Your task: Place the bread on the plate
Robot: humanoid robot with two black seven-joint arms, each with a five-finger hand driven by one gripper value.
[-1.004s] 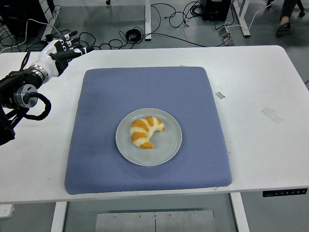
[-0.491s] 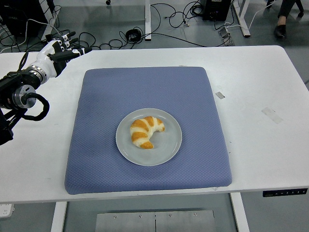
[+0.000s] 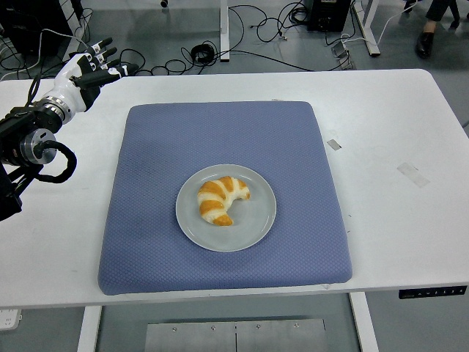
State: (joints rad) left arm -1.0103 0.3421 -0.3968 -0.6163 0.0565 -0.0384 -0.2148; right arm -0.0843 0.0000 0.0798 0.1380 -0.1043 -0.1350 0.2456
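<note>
**Croissant on the plate, left hand up at the far left corner**

The white rectangular table carries a square blue-grey quilted mat at its centre. A round pale grey plate sits on the mat, slightly toward the near side. The golden-brown and white curved croissant bread lies on that plate, left of its centre, touched by nothing.

The black left arm enters from the left edge, partly cut off there. Its white-and-black left hand is over the table's far left corner, fingers extended and loosely spread, holding nothing. Compared with half a second ago, the hand has shifted slightly up; mat, plate and bread are unchanged.

At the top right a person's shoe shows on the floor, the rest cropped.
</note>
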